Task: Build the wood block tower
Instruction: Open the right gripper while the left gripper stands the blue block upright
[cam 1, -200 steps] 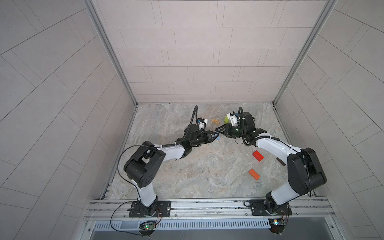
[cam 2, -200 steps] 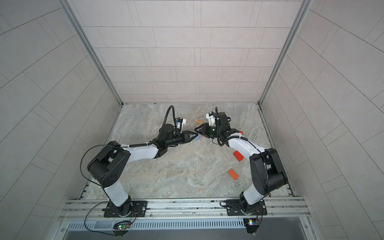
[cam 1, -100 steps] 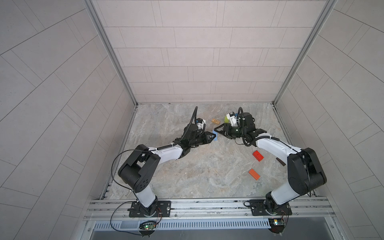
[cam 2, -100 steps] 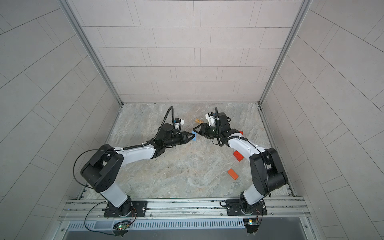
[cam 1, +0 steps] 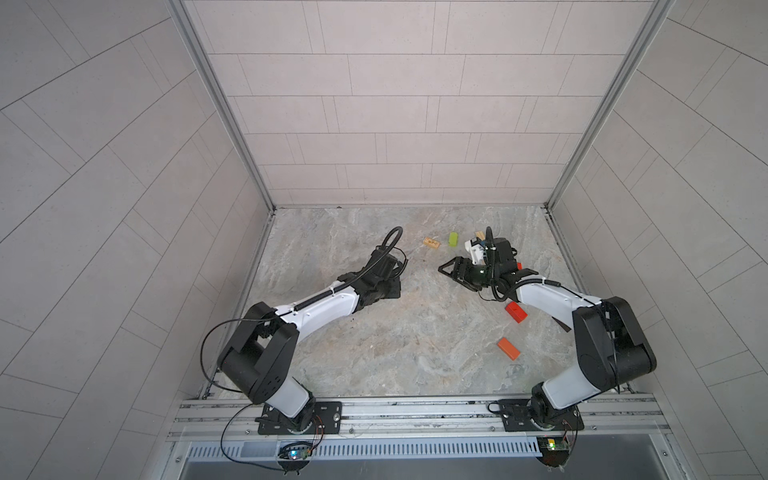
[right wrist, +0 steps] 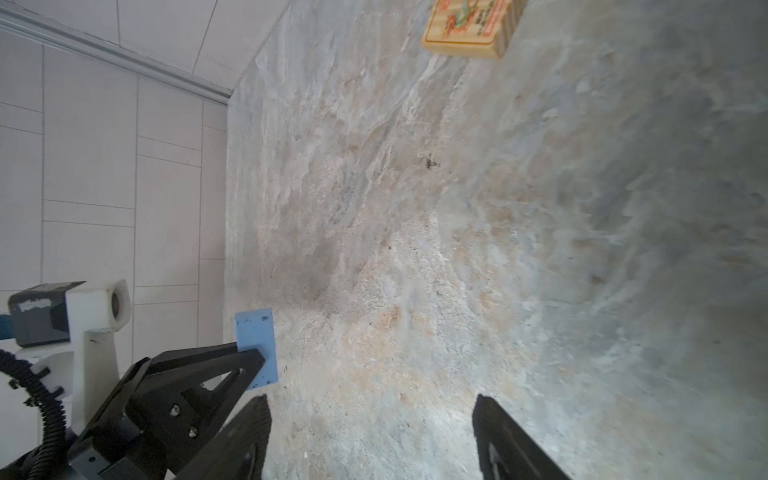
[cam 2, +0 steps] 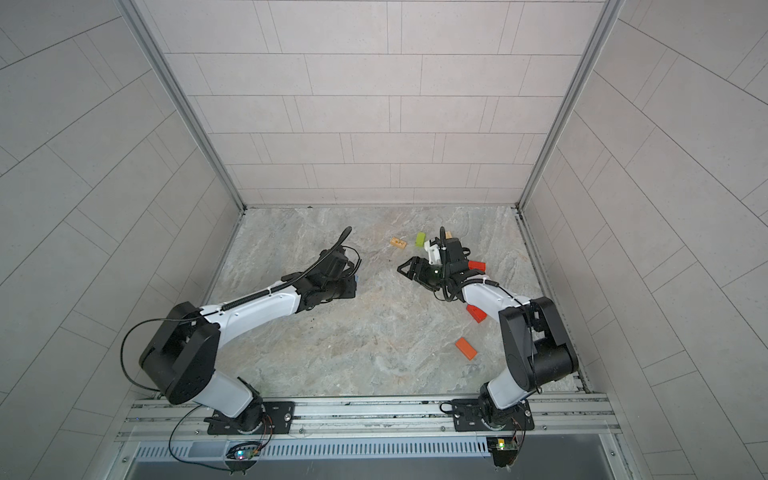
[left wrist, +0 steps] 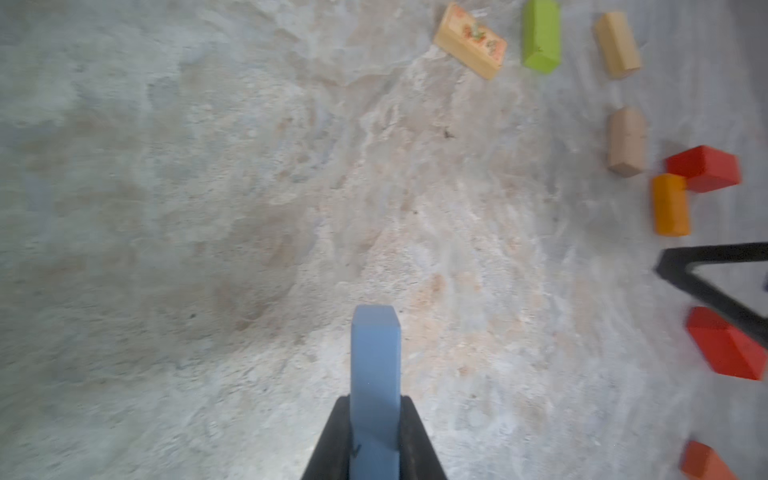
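Left wrist view: light blue block (left wrist: 375, 365) is clenched between left gripper (left wrist: 375, 402) jaws
Right wrist view: right gripper (right wrist: 370, 401) is spread wide, grasping nothing
Both top views: green block (cam 1: 453, 239), red block (cam 1: 516, 312) and orange block (cam 1: 509, 348) are scattered on floor (cam 1: 415, 332); light blue block is largely hidden

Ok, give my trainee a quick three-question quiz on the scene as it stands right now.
1. True or false: the left claw is shut on the blue block.
2. Pick one: the right claw is A) open and empty, B) shut on an orange block, C) holding a red block.
3. Short answer: what colour is the block lying between the printed tan block and a plain tan block?

Key:
1. True
2. A
3. Green: the green block
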Controlling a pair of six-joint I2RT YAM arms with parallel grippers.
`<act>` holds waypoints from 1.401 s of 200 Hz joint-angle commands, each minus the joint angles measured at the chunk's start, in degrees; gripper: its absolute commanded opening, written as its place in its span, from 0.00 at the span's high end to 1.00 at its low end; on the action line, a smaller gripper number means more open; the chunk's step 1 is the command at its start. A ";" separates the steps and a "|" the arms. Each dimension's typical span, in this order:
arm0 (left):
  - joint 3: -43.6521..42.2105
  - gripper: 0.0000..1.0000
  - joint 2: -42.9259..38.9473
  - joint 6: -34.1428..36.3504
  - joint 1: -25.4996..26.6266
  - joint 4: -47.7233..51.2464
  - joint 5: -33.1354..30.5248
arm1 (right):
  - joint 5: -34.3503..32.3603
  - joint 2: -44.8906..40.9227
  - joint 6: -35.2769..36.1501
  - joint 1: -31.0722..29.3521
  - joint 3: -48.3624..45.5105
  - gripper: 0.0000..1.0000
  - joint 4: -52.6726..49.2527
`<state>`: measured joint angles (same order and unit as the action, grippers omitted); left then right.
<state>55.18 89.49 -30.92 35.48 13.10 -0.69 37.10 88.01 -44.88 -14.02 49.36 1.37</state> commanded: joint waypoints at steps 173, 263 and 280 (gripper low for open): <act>9.77 0.86 15.36 3.49 0.05 7.90 -6.65 | -10.12 -4.16 5.66 2.67 0.12 0.24 -9.74; 11.66 0.40 9.69 3.44 0.05 10.16 -7.26 | -13.52 -6.64 6.86 3.39 2.00 0.23 -15.54; 11.82 0.28 6.26 2.85 0.05 10.51 -6.78 | -15.30 -7.39 8.58 3.39 4.46 0.26 -19.64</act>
<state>64.53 102.28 -27.73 35.40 22.17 -7.11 25.02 83.05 -38.74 -10.81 50.35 -12.25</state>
